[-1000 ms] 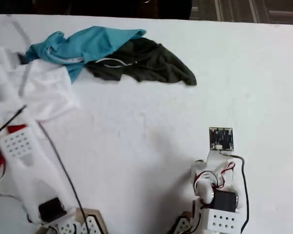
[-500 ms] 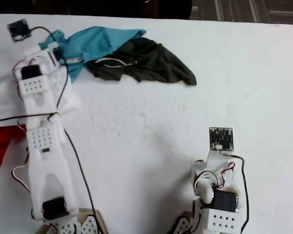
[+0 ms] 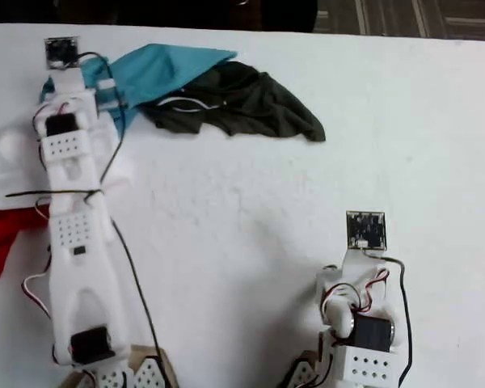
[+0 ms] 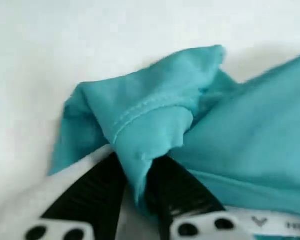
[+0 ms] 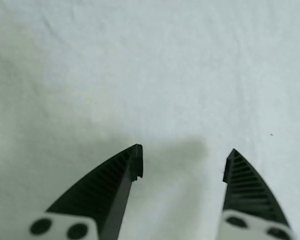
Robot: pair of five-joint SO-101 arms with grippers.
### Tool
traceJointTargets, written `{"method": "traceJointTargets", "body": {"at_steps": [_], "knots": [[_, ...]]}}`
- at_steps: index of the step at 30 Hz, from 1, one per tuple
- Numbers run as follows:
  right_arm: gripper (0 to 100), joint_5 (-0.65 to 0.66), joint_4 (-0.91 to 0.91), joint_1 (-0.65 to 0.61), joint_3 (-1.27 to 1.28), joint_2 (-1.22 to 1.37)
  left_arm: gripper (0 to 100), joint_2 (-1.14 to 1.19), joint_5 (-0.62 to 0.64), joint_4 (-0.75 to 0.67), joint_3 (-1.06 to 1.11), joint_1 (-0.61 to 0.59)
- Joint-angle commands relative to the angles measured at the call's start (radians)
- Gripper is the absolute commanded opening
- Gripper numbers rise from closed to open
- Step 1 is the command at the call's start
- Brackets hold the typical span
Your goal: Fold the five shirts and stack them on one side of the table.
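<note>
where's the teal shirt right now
In the high view the teal shirt lies at the table's far left, overlapping the dark shirt to its right; the left gripper is shut on a fold of it.

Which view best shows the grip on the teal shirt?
Left wrist view: the left gripper is shut on a bunched fold of the teal shirt. In the high view the arm covers that spot. The right wrist view faces bare table.
</note>
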Motion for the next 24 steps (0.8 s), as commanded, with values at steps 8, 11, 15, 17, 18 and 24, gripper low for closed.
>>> {"method": "traceJointTargets", "body": {"at_steps": [8, 11, 15, 17, 18, 24], "knots": [[26.2, 0.008, -0.013, 0.007, 0.008, -0.019, 3, -0.439, 0.069, 0.321, -0.031, -0.316], [26.2, 0.008, -0.015, 0.007, 0.008, -0.019, 3, -0.594, 0.158, 0.463, -0.031, -0.411], [26.2, 0.008, -0.036, 0.008, 0.008, -0.021, 3, -0.783, 0.173, 0.629, -0.03, -0.526], [26.2, 0.005, -0.064, 0.008, 0.008, -0.019, 3, -0.856, 0.172, 0.683, -0.03, -0.591], [26.2, 0.005, -0.073, 0.008, 0.008, -0.019, 3, -0.888, 0.172, 0.703, -0.027, -0.623], [26.2, 0.008, -0.142, 0.008, 0.008, -0.021, 3, -0.899, 0.17, 0.835, -0.025, -0.781]]}}
